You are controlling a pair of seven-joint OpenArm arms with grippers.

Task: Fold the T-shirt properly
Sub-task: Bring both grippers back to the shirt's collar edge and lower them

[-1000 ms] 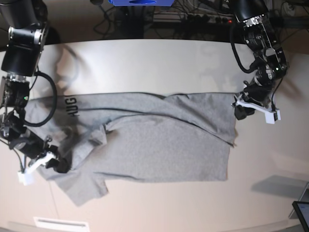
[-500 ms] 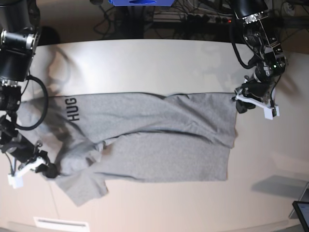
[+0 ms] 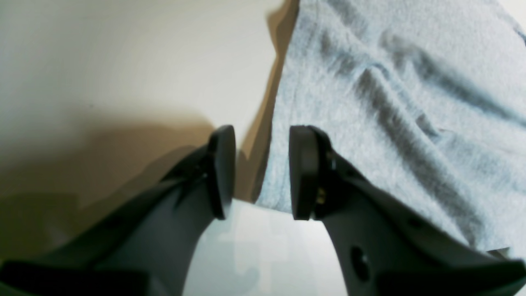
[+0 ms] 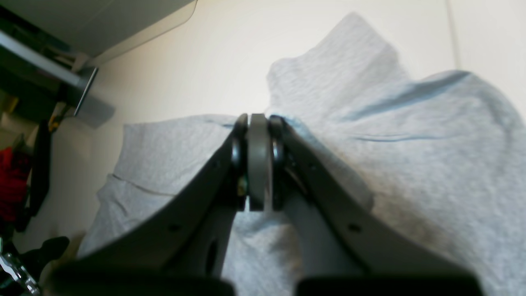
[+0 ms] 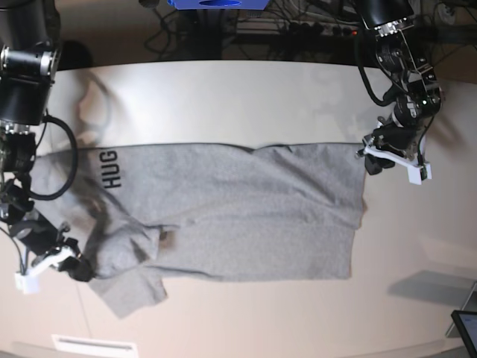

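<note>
While the right gripper [image 4: 259, 164] pinches the T-shirt [image 5: 246, 216] (grey), the left gripper [image 3: 262, 172] gapes empty.

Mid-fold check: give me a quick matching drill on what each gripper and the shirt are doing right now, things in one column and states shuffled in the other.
Column 1:
1. left gripper
2. right gripper
3. T-shirt
4. black lettering

Column 2:
A. clamped shut on a fold of grey cloth
B. spread flat across the table, rumpled at one end
C. open, beside the shirt's edge, holding nothing
D. showing on the cloth near the right arm's side

Pairs: 1-C, 2-A, 3-B, 4-D
</note>
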